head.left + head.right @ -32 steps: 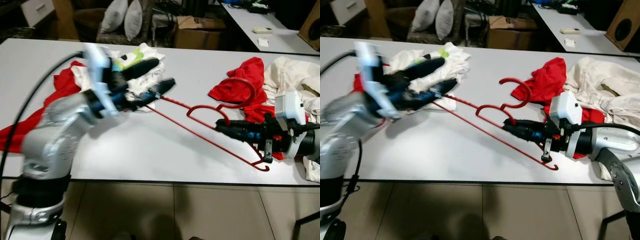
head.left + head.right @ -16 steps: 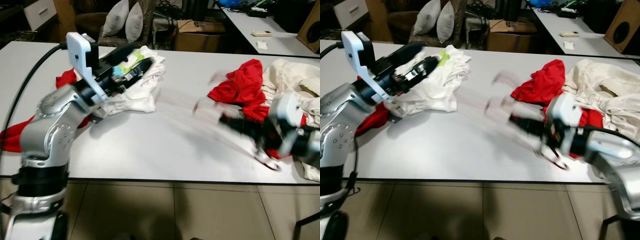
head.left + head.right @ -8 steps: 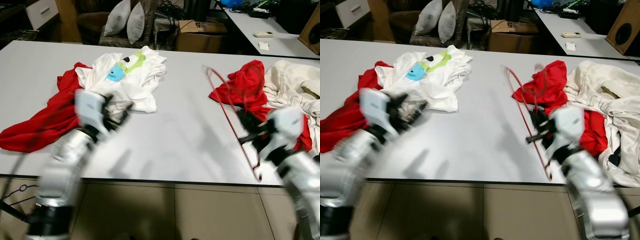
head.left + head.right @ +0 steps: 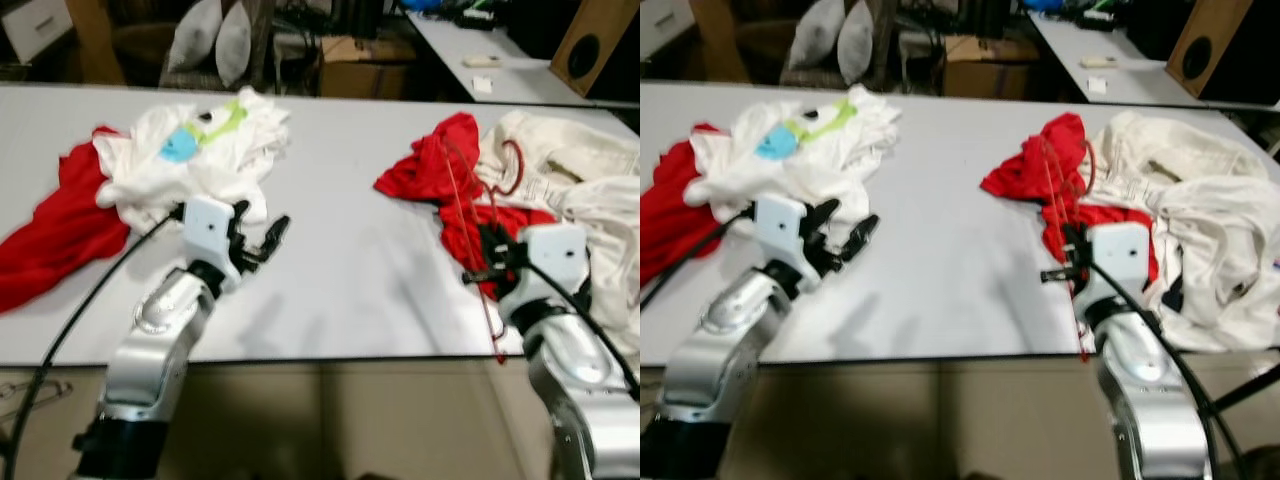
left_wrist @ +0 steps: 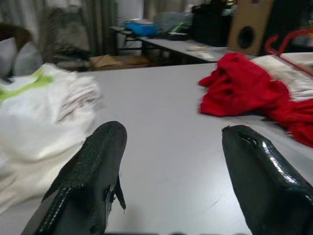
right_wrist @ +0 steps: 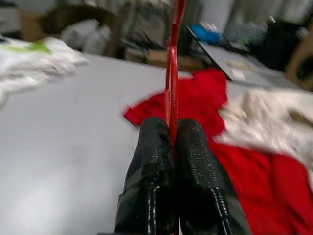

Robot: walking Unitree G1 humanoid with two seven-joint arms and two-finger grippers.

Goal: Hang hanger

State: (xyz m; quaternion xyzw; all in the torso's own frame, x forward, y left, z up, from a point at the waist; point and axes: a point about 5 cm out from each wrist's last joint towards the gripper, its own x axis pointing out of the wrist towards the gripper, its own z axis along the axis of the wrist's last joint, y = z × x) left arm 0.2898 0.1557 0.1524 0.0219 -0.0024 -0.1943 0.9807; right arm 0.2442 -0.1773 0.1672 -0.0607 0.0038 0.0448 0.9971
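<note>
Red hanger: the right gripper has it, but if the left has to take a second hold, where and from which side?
Take the straight wire bar of the red hanger, above the right gripper, which is shut on it. The hanger stands roughly upright and edge-on, hook at the top, so that bar is bare. Come from the robot's left, across the white table, with the open left gripper.

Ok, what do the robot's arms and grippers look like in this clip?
Both arms are silver metal with rounded joint housings and black cables running along them. Each wrist carries a white boxy module. The left gripper and right gripper each have two long black fingers with textured inner pads and glossy outer shells.
</note>
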